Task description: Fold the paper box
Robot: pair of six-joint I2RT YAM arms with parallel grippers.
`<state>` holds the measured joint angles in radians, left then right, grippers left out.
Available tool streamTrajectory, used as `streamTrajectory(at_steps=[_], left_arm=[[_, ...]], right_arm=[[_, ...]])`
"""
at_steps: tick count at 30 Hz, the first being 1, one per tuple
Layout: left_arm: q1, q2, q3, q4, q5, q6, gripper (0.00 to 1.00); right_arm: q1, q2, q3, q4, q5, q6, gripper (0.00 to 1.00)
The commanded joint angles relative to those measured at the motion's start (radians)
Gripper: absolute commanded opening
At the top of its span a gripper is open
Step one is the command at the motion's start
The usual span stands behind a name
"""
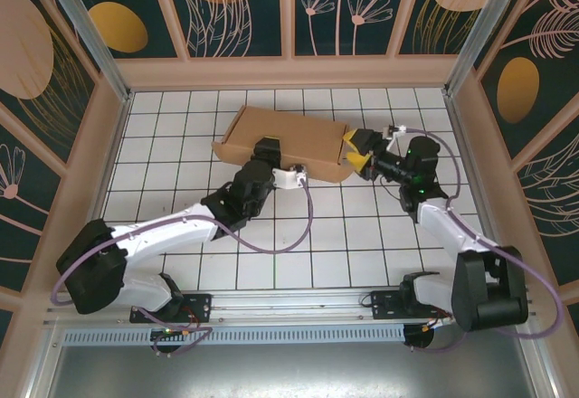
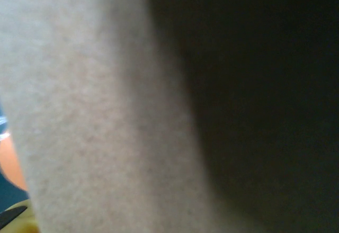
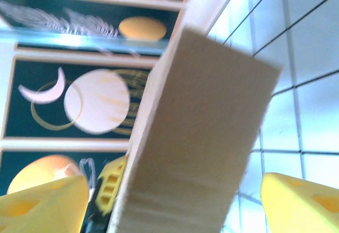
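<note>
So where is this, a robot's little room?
Probably a robot test booth: a white gridded table, flower-painted wall panels around it, and a metal rail along the near edge.

The left arm (image 1: 172,231) stretches far and rightward, its left gripper (image 1: 268,150) pointing away, jaws hidden. The right arm (image 1: 441,222) bends leftward; the right gripper (image 1: 355,147) holds its yellow fingers (image 3: 302,206) spread wide.

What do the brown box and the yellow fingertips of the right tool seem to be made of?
Shallow brown paper box: cardboard, matte; its surface looks dull and fibrous up close. Yellow fingertips of the right tool: probably moulded plastic, smooth with slight sheen, though unsure.
</note>
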<state>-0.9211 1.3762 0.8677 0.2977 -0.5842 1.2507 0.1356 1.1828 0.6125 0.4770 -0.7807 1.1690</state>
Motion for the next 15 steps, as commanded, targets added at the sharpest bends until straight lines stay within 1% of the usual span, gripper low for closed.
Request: streamTrajectory(at_steps=[1, 3, 4, 5, 7, 8, 10, 12, 13, 15], left_arm=[[-0.01, -0.029, 0.152, -0.529, 0.047, -0.279, 0.54], [-0.016, -0.012, 0.225, -0.716, 0.085, -0.394, 0.53], [-0.019, -0.004, 0.268, -0.803, 0.121, -0.463, 0.52], [-0.02, 0.005, 0.307, -0.877, 0.162, -0.525, 0.52], [-0.021, 0.029, 0.398, -1.041, 0.299, -0.641, 0.52], [-0.02, 0.043, 0.435, -1.107, 0.356, -0.671, 0.51], [-0.023, 0.076, 0.52, -1.219, 0.45, -0.727, 0.46], [-0.025, 0.098, 0.562, -1.278, 0.516, -0.743, 0.44], [-0.028, 0.111, 0.574, -1.296, 0.53, -0.743, 0.44], [-0.034, 0.144, 0.581, -1.316, 0.504, -0.743, 0.43]], right_arm=[[-0.021, -0.081, 0.063, -0.341, 0.257, -0.233, 0.84], [-0.022, -0.116, 0.076, -0.421, 0.392, -0.28, 0.83], [-0.026, -0.124, 0.076, -0.435, 0.427, -0.295, 0.82], [-0.028, -0.122, 0.077, -0.433, 0.432, -0.309, 0.8], [-0.026, -0.086, 0.083, -0.428, 0.39, -0.334, 0.76], [-0.024, -0.061, 0.084, -0.424, 0.36, -0.339, 0.74], [-0.016, -0.01, 0.067, -0.415, 0.3, -0.337, 0.7], [-0.011, 0.011, 0.02, -0.391, 0.265, -0.327, 0.67], [-0.009, 0.012, -0.007, -0.379, 0.258, -0.325, 0.65], [0.002, 0.014, -0.046, -0.362, 0.26, -0.322, 0.62]])
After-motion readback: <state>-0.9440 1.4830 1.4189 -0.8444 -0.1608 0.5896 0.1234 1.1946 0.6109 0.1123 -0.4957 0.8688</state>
